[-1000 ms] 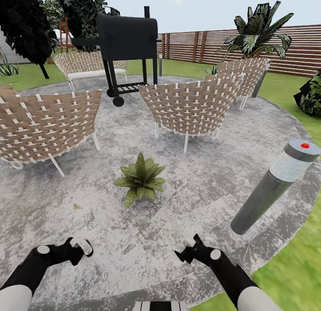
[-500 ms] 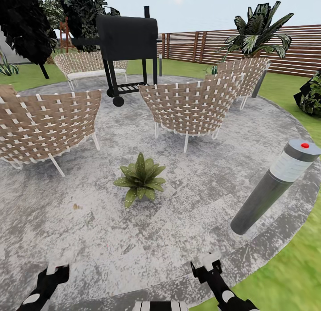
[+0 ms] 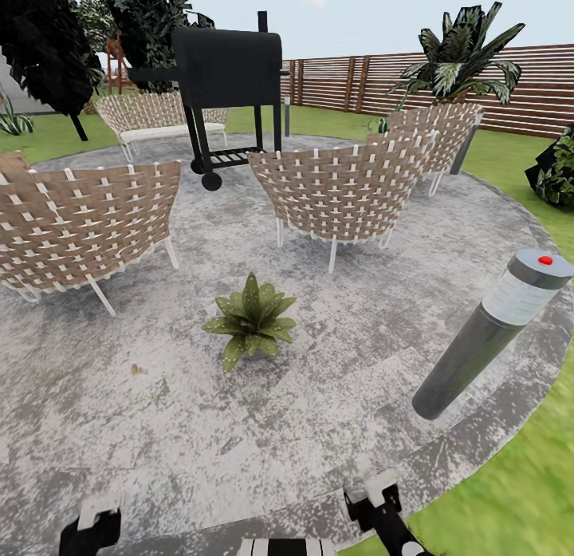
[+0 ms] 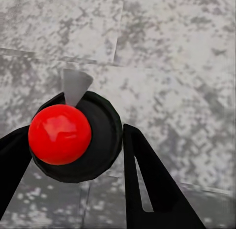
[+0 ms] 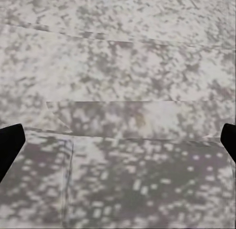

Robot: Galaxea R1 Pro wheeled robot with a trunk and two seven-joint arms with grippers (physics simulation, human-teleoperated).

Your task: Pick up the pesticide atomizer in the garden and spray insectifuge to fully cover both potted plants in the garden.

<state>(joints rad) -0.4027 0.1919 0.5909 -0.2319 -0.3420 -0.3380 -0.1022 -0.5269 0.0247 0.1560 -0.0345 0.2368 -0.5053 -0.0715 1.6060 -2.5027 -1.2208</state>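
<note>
One potted plant [image 3: 251, 321], a low rosette of speckled green leaves, stands on the grey stone patio [image 3: 335, 356] of the garden, ahead of me. The pesticide atomizer is in my left gripper. My left gripper [image 3: 100, 510] sits at the bottom left of the head view, far short of the plant. In the left wrist view this left gripper [image 4: 78, 135] is closed on the atomizer, its black fingers [image 4: 147, 184] around a black disc with a red knob [image 4: 60, 134]. My right gripper [image 3: 375, 486] is low at the bottom right. The right gripper [image 5: 118, 140] is open over bare stone.
Four woven chairs [image 3: 343, 193], [image 3: 76, 221], [image 3: 155, 117] ring the patio, with a black grill [image 3: 227, 73] among them. A grey bollard lamp [image 3: 490, 333] leans at the patio's right edge by the lawn [image 3: 518, 492]. A slat fence [image 3: 351, 81], a palm [image 3: 462, 53] and dark bushes [image 3: 554, 169] stand beyond.
Both arms have drawn back and down toward the bottom edge of the head view. The plant and the furniture have not moved.
</note>
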